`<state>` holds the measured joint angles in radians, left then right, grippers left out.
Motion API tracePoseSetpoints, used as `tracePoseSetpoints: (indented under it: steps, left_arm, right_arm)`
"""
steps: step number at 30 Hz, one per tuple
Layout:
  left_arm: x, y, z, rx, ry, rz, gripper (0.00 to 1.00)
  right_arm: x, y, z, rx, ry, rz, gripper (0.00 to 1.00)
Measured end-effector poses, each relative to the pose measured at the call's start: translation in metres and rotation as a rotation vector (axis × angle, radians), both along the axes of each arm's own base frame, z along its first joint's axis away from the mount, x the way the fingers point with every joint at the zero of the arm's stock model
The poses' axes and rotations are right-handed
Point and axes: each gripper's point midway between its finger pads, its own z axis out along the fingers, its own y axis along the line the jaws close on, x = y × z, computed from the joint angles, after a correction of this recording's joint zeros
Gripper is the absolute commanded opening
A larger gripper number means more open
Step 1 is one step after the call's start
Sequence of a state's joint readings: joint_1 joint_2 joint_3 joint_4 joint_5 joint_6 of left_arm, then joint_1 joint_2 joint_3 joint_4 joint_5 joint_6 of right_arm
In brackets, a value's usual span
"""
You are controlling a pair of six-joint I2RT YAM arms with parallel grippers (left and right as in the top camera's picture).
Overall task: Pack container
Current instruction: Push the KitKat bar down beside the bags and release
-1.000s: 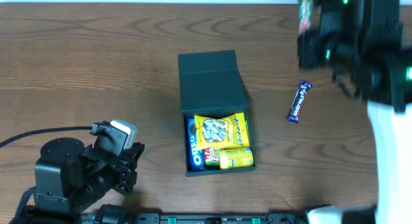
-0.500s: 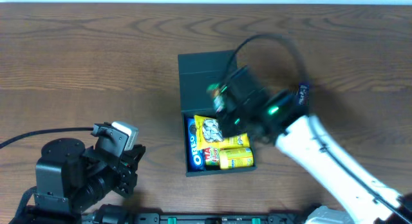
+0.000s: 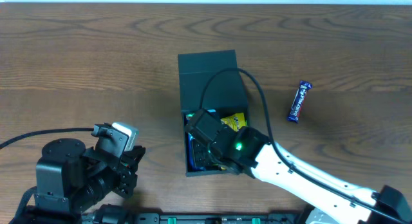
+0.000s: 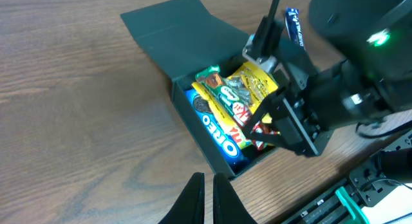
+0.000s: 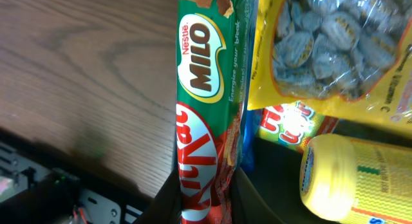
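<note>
Right gripper (image 5: 206, 201) is clamped on a Milo bar (image 5: 196, 163) over the box (image 3: 212, 89). Left gripper (image 4: 208, 192) has its 2 fingers together.

In the overhead view, most of what lies in the box (image 3: 209, 73) is covered by the right arm (image 3: 290, 172). In the right wrist view, the Milo bar (image 5: 205, 69) is cut off at top and bottom, and the right gripper (image 5: 207, 201) by the lower edge. Beyond the box, the blue bar (image 4: 293, 21) is fully visible from overhead.
</note>
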<state>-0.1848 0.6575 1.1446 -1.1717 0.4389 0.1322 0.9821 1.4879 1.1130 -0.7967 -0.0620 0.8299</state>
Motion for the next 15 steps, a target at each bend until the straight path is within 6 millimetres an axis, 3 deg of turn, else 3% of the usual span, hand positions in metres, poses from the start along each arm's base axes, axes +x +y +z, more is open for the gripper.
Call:
tracePoseSetpoints:
  steps: [11,13,14,15]
  left_arm:
    - [0.000,0.000,0.000,0.000,0.000,0.000,0.08]
    - [0.000,0.000,0.000,0.000,0.000,0.000,0.08]
    - [0.000,0.000,0.000,0.000,0.000,0.000,0.08]
    - [0.000,0.000,0.000,0.000,0.000,0.001,0.08]
  right_arm:
    - [0.004,0.010,-0.036,-0.054,0.037,-0.014,0.15]
    - [0.004,0.012,-0.039,-0.054,0.043,-0.017,0.34]
    - [0.004,0.012,-0.040,-0.054,0.044,-0.015,0.53]
    - [0.004,0.012,-0.039,-0.052,0.045,-0.021,0.61]
